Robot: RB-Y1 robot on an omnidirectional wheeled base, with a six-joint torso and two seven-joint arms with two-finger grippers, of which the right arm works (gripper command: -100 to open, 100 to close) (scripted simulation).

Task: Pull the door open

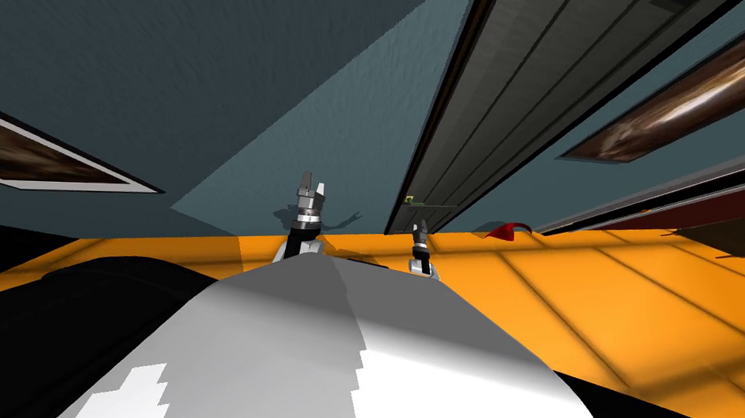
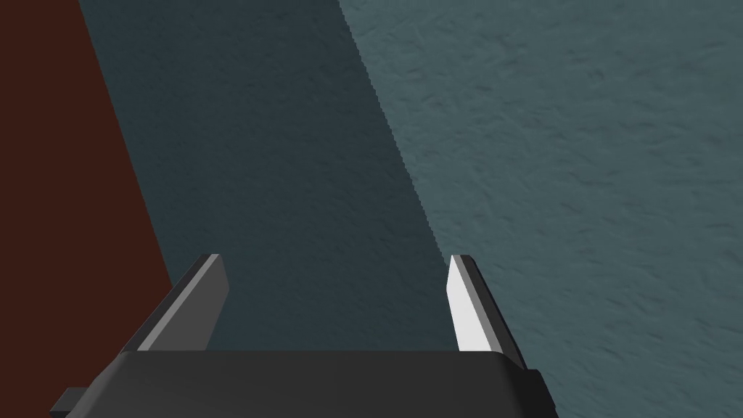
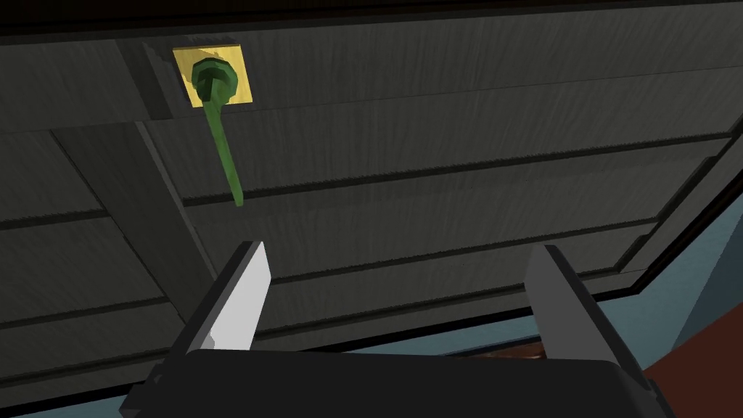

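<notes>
Head view: a dark grey panelled door [image 1: 515, 84] stands ahead and to the right in a teal wall [image 1: 213, 73], above an orange floor [image 1: 592, 303]. The right gripper [image 1: 418, 232] is near the door's edge, just under its small handle [image 1: 411, 198]. The left gripper [image 1: 311, 187] points at the wall.

Left wrist view: its fingers [image 2: 468, 305] are spread wide before the wall.

Right wrist view: the right fingers [image 3: 243, 305] are wide apart. The green lever handle, on a yellow plate [image 3: 234, 58], lies beyond the lighter finger's tip, touching neither finger.

Left gripper [image 2: 337, 263], right gripper [image 3: 401, 250]: dark box bodies, thin light grey blade fingers [image 3: 243, 297].
</notes>
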